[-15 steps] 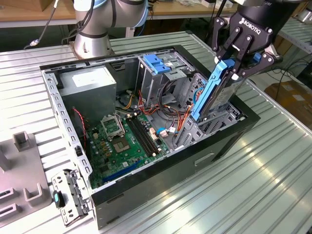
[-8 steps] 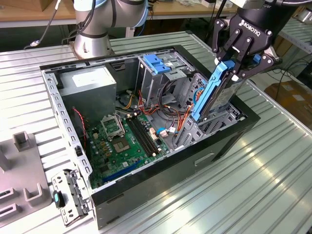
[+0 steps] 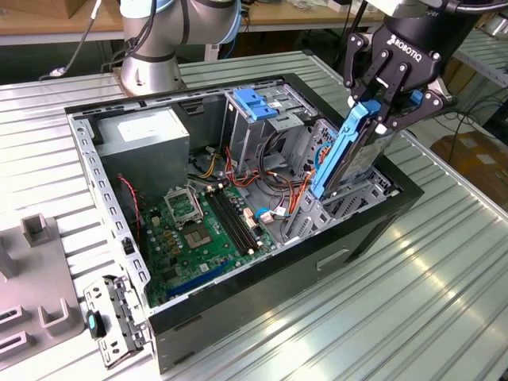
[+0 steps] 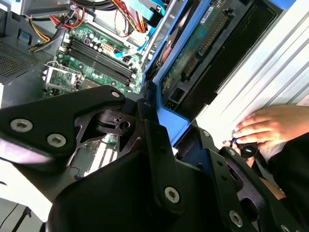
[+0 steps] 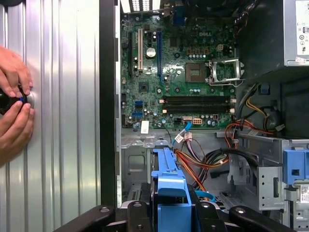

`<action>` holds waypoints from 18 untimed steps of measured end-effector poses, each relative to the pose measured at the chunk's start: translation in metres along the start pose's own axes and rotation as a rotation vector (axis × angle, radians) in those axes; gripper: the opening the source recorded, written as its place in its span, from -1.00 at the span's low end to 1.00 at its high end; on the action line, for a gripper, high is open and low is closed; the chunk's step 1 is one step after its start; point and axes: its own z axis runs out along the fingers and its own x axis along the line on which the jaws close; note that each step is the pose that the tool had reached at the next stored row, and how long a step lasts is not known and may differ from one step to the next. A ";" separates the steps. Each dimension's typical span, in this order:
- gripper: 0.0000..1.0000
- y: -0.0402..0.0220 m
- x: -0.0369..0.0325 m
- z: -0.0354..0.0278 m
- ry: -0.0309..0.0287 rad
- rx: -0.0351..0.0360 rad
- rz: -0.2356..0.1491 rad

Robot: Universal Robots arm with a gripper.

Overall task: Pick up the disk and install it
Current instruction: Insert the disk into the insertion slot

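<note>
The ribbed metal worktop (image 3: pixel 444 302) carries an open black computer case (image 3: pixel 333 262), which lies on its side with the inside facing up. The base of the robot arm (image 3: pixel 151 55) stands on the worktop just beyond the case's far wall. Inside the case, a grey power supply box (image 3: pixel 147 139) fills the far corner toward the exterior view's left. A green motherboard (image 3: pixel 198 230) lies flat on the case floor beside it. A metal drive cage with a blue plastic top (image 3: pixel 254 103) stands inside the case against the far wall, and red, yellow and orange cables (image 3: pixel 278 194) run across the case floor next to it.

Above the case's end at the exterior view's right, the black end effector (image 3: pixel 383 107) is clamped on the upper end of the disk (image 3: pixel 341 155), with a finger on each side of its blue carrier. The disk stands steeply tilted, with its lower end down inside the bay at that end of the case and its upper end above the case rim. The second wrist view shows the disk's green circuit-board face (image 4: pixel 203 53).

Outside the case, a person's hands (image 5: pixel 14 125) rest on the worktop around a small black round thing (image 5: pixel 8 102). A loose metal bracket (image 3: pixel 115 317) lies on the worktop just beside the case's near corner
</note>
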 end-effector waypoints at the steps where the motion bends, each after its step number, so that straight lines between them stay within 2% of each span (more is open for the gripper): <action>1: -0.25 0.0000 0.0000 0.0005 -0.0001 0.0000 0.000; 18: -0.25 -0.0001 0.0001 0.0075 -0.0001 0.0000 0.000</action>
